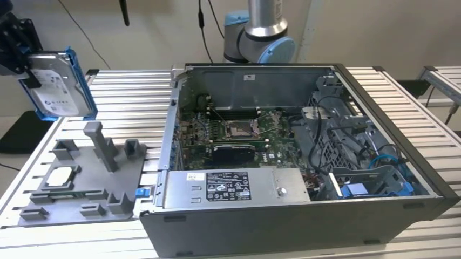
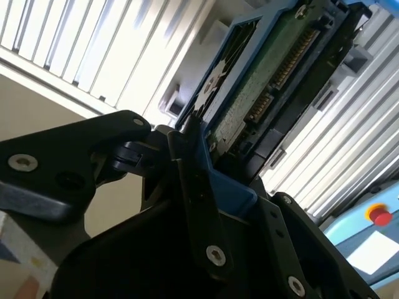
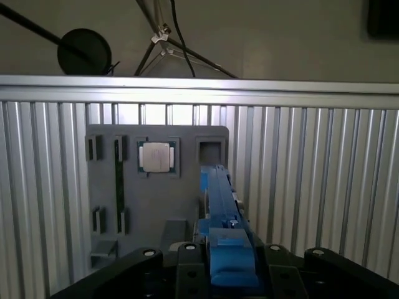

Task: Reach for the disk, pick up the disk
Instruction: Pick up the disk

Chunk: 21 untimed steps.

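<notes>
We see the gripper [image 1: 27, 75] clamped on the disk [image 1: 58, 86], upright above the grey tray [image 1: 86, 189] | computer case [image 1: 288, 221] open beside the tray; chip [image 3: 156, 156] seated in the tray

I count one disk [image 1: 58, 89], one open computer case [image 1: 288, 229], one grey power supply box [image 1: 230, 188] inside it, one grey fixture tray [image 1: 90, 186], one square chip [image 3: 156, 156] on that tray, and two robot arms [image 1: 260, 32].

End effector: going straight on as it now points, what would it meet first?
Probably the grey fixture tray: in the first wrist view the end effector, holding the disk, points at it beside the chip. Depth is unclear.
</notes>
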Each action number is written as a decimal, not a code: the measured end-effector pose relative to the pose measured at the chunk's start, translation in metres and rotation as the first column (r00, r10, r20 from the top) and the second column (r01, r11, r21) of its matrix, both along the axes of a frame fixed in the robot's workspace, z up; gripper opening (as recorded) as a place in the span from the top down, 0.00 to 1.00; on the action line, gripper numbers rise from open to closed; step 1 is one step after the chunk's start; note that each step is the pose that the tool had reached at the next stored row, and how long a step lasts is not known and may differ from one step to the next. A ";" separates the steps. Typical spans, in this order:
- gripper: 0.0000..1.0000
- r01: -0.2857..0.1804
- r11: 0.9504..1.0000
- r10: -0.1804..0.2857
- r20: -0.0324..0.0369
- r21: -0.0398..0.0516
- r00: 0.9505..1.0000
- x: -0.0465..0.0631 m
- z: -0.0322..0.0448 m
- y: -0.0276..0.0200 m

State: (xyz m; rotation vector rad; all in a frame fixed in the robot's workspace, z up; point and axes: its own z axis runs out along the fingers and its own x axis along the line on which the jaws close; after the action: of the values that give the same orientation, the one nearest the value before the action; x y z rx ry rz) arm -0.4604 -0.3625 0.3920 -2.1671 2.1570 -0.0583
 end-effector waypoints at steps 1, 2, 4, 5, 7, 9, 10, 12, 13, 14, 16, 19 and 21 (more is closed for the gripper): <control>1.00 0.000 1.000 0.000 0.001 0.000 1.000 0.000 0.0042 0.0000; 1.00 0.000 1.000 0.000 0.001 0.000 1.000 0.000 0.0090 0.0000; 1.00 0.000 1.000 0.000 0.001 0.000 1.000 0.000 0.0178 0.0000; 1.00 0.000 1.000 0.000 0.001 0.000 1.000 0.000 0.0225 0.0000; 1.00 -0.001 1.000 0.001 0.001 0.000 1.000 0.000 0.0317 0.0000; 1.00 -0.002 1.000 0.002 0.001 0.000 1.000 0.000 0.0407 0.0000; 1.00 -0.002 1.000 0.002 0.001 0.000 1.000 0.000 0.0452 0.0000; 1.00 -0.002 1.000 0.002 0.001 0.000 1.000 0.000 0.0543 0.0000; 1.00 -0.002 1.000 0.002 0.001 0.000 1.000 0.000 0.0588 0.0000; 1.00 -0.002 1.000 0.002 0.001 0.000 1.000 0.000 0.0634 0.0000; 1.00 -0.002 1.000 0.002 0.001 0.000 1.000 0.000 0.0724 0.0000; 1.00 -0.002 1.000 0.002 0.001 0.000 1.000 0.000 0.0862 0.0000; 1.00 -0.002 1.000 0.002 0.001 0.000 1.000 0.000 0.0958 0.0000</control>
State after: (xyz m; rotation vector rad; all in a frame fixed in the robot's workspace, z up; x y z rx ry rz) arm -0.4604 -0.3625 0.4879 -2.1694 2.1539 -0.0591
